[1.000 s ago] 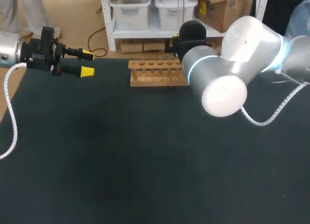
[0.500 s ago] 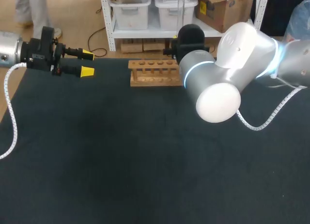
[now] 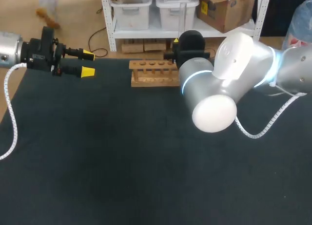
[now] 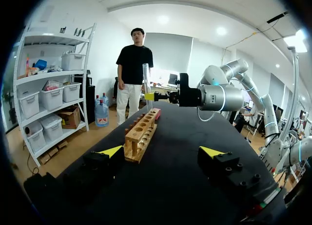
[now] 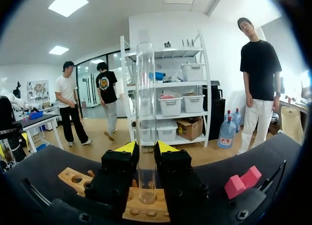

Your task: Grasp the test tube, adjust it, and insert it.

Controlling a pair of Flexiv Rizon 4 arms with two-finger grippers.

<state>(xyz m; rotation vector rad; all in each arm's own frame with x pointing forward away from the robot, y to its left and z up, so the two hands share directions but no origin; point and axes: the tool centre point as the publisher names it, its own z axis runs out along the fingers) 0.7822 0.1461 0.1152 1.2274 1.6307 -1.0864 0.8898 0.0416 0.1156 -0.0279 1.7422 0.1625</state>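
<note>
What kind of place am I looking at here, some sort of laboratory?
Probably a robotics lab bench: the right pincer holds a glass test tube upright over a wooden rack on a dark table, while the left pincer is open.

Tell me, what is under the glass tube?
The rack is right under the tube, which the right hand holds upright. Whether its tip touches a hole is hidden.
</note>
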